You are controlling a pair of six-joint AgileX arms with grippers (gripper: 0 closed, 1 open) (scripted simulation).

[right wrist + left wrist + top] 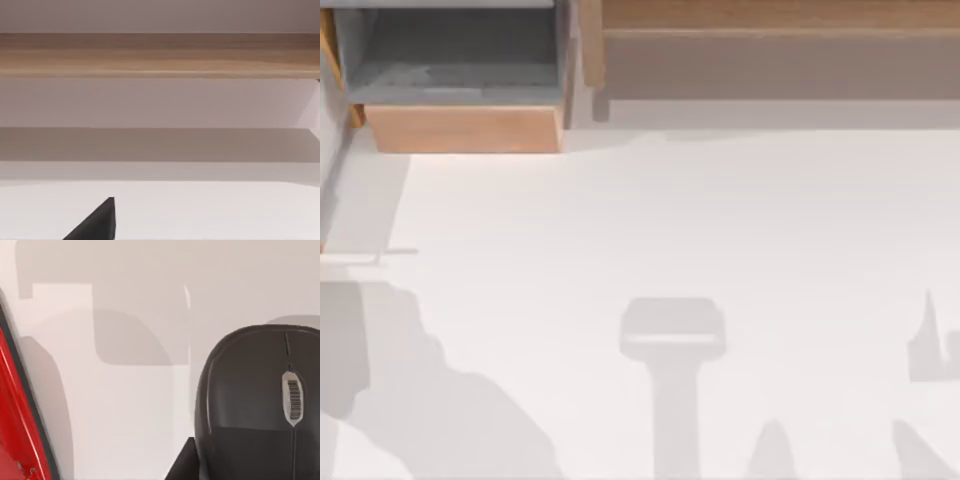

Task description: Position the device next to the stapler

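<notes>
The device is a black computer mouse (250, 405) with a grey scroll wheel, seen close up in the left wrist view and lying on the white table. A dark part of my left gripper (181, 462) shows right beside the mouse's edge. Whether it touches the mouse I cannot tell. A red stapler (15, 430) with a dark rim runs along that view's edge, a stretch of bare table apart from the mouse. A dark tip of my right gripper (97, 222) hangs over bare white table, facing a wooden rail (160, 55).
An open wooden drawer box (460, 125) with a grey inside stands at the table's back left. A long wooden shelf (770, 40) runs along the back right. Shadows of the arms fall across the table's front (670, 340).
</notes>
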